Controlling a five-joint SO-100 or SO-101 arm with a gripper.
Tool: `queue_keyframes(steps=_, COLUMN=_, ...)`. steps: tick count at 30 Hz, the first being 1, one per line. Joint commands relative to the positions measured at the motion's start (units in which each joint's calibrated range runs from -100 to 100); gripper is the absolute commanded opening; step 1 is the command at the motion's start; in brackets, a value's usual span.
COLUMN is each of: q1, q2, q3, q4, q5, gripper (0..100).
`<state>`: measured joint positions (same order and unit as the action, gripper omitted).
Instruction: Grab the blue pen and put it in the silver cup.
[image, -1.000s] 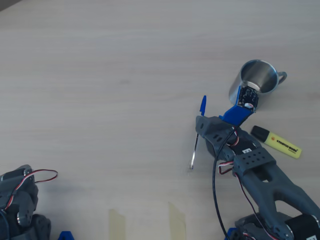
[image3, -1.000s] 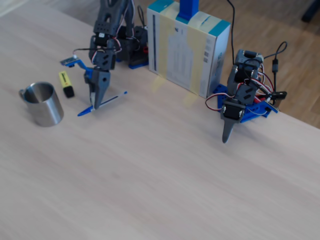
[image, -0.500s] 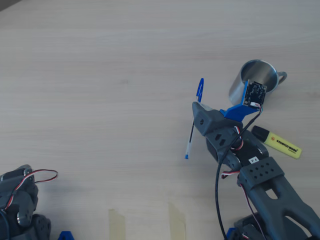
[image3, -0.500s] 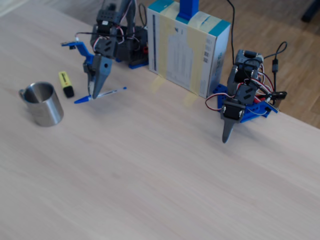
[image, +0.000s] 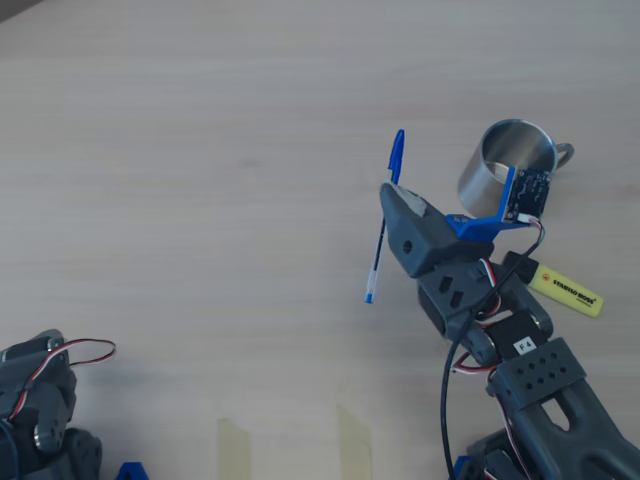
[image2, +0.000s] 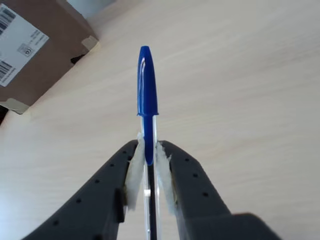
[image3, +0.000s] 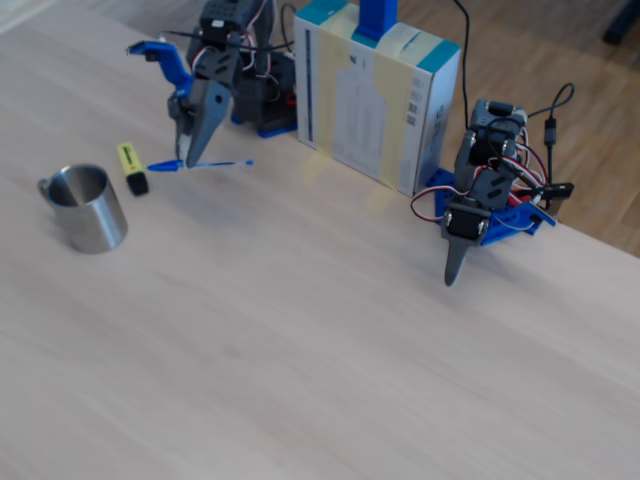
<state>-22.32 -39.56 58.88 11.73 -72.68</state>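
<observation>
- Dark two-finger gripper closed tight on thin clear-barrel blue pen w/ blue cap; white pads press barrel just below cap (wrist view).
- Fixed view: pen lifted off light wood table, roughly level, cap end toward shiny steel cylindrical cup w/ loop handle.
- Overhead view: pen left of cup, near but apart; gripper just below cap.
- Yellow highlighter w/ black cap lies on table beside arm, below cup in overhead view.
- Cup upright, on table.
</observation>
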Motion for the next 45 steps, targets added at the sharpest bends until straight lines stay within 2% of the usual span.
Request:
queue_keyframes(steps=1, q1=0.51, q2=-2.17, q3=0.30, q4=-4.91, q5=1.22, gripper=2)
queue_keyframes(steps=10, q1=0.77, q2=-3.42, q3=5.20, q4=-22.32, q5=4.45, gripper=2)
queue_keyframes(steps=23, q1=5.92, q2=-3.50, q3=5.29, q4=-38.20, q5=14.48, gripper=2)
queue_keyframes(steps=26, q1=7.23, q2=-3.50, q3=5.38, q4=-39.91, q5=16.35, gripper=2)
queue_keyframes(steps=35, q1=13.77, q2=-3.58, q3=5.47, q4=-40.00, q5=16.82, gripper=2)
queue_keyframes(steps=39, q1=15.08, q2=-3.67, q3=4.66, q4=-40.17, q5=18.90, gripper=2)
queue_keyframes(steps=45, q1=17.35, q2=-6.41, q3=6.83, q4=-43.95, q5=19.57, gripper=2)
